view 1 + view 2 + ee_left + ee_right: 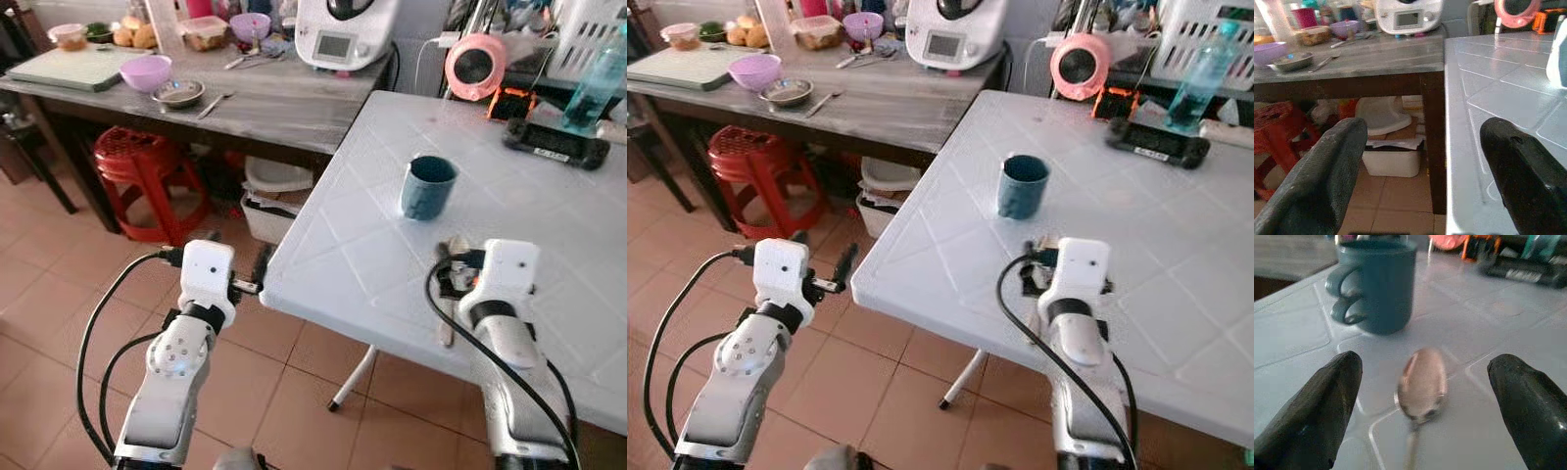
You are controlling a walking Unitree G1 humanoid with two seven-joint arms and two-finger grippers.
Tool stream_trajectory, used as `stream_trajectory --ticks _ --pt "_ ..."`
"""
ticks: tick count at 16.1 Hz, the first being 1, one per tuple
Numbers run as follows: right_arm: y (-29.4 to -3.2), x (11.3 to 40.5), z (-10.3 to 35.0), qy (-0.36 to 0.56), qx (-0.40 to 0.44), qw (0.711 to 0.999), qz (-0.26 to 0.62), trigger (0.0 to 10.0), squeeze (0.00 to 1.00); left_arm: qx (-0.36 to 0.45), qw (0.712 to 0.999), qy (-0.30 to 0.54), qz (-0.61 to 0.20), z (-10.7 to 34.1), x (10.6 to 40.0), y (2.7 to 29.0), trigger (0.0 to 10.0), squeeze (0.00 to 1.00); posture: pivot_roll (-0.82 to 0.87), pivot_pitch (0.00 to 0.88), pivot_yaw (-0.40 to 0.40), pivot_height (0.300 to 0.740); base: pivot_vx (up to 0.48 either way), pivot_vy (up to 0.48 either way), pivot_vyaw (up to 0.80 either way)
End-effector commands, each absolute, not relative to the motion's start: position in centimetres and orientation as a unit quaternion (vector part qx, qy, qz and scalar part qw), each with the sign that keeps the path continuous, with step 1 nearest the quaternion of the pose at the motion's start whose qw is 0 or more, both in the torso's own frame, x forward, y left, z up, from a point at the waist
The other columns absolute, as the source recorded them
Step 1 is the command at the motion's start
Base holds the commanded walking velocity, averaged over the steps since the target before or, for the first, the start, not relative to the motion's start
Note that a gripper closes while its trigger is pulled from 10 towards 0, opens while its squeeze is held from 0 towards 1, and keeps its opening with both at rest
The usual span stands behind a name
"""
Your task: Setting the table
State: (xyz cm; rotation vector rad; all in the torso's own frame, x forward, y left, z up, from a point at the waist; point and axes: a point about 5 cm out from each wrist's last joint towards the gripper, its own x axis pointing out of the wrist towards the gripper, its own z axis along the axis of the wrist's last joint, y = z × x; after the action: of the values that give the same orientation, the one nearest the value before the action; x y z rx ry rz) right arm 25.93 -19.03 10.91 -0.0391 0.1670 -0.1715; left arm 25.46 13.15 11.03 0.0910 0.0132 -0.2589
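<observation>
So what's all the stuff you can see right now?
White table: 1, white, in front.
Mug: 1, blue, on the white table.
Spoon: 1, silver, on the white table, between the right gripper's fingers.
Bottle: 1, teal, far right edge of the white table.
Black device: 1, beside the bottle.
Grey table: 1, behind.
Purple bowls: 2, on the grey table.
Metal bowl: 1, next to a purple bowl.
Kitchen machine: 1, white, on the grey table.
Stool: 1, red, under the grey table.
Left gripper: open, at the white table's edge.
Right gripper: open, over the spoon.
</observation>
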Motion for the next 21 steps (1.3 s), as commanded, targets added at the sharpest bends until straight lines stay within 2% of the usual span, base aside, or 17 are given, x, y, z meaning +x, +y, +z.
stream_trajectory --ticks 1,10,11,12,13,14,16,17,18,19,21 --pt "-19.1 26.2 10.7 0.096 -0.011 0.991 -0.094 10.0 0.00 0.050 0.989 0.004 -0.138 11.4 25.3 13.2 10.0 0.00 -0.02 0.000 0.039 0.740 0.000 0.000 0.00" --pt "-18.0 24.9 7.8 0.200 0.016 0.976 -0.089 10.0 0.00 0.055 0.983 0.017 -0.173 11.3 25.2 12.8 10.0 0.00 -0.02 0.000 0.058 0.740 0.000 0.000 0.00" --pt "-17.9 24.9 7.6 0.205 0.021 0.974 -0.089 9.2 0.00 0.056 0.982 0.019 -0.179 11.3 25.1 12.7 10.0 0.00 -0.02 0.000 0.058 0.740 0.000 0.000 0.00" --pt "-17.8 24.9 7.6 0.206 0.025 0.974 -0.087 4.6 0.00 0.056 0.982 0.019 -0.180 11.3 25.1 12.7 10.0 0.00 -0.02 0.000 0.057 0.740 0.000 0.000 0.00" --pt "-17.6 24.8 7.6 0.210 0.026 0.974 -0.080 1.8 0.00 0.056 0.982 0.021 -0.181 11.3 25.1 12.7 10.0 0.00 -0.02 0.000 0.056 0.740 0.000 0.000 0.00" --pt "-17.7 24.8 7.5 0.214 0.027 0.973 -0.078 1.0 0.00 0.055 0.981 0.021 -0.183 11.2 25.1 12.6 10.0 0.00 -0.02 0.000 0.056 0.740 0.000 0.000 0.00" --pt "-18.0 25.3 7.6 0.219 0.024 0.973 -0.069 1.1 0.00 0.055 0.981 0.023 -0.184 11.2 25.1 12.5 10.0 0.00 -0.02 0.000 0.055 0.740 0.000 0.000 0.00" --pt "-18.1 25.9 7.7 0.219 0.024 0.973 -0.065 1.9 0.00 0.054 0.981 0.026 -0.184 11.1 25.1 12.5 10.0 0.00 -0.02 0.000 0.054 0.740 0.000 0.000 0.00" --pt "-18.2 26.1 7.7 0.221 0.024 0.973 -0.061 2.1 0.00 0.054 0.981 0.028 -0.184 11.0 25.1 12.5 10.0 0.00 -0.02 0.000 0.054 0.740 0.000 0.000 0.00" --pt "-18.1 26.2 7.7 0.223 0.026 0.973 -0.056 1.6 0.00 0.054 0.981 0.031 -0.184 11.0 25.1 12.5 10.0 0.00 -0.02 0.000 0.053 0.740 0.000 0.000 0.00" --pt "-18.0 26.2 7.7 0.226 0.026 0.973 -0.051 1.5 0.00 0.053 0.981 0.032 -0.184 11.0 25.1 12.5 10.0 0.00 -0.02 0.000 0.053 0.740 0.000 0.000 0.00"
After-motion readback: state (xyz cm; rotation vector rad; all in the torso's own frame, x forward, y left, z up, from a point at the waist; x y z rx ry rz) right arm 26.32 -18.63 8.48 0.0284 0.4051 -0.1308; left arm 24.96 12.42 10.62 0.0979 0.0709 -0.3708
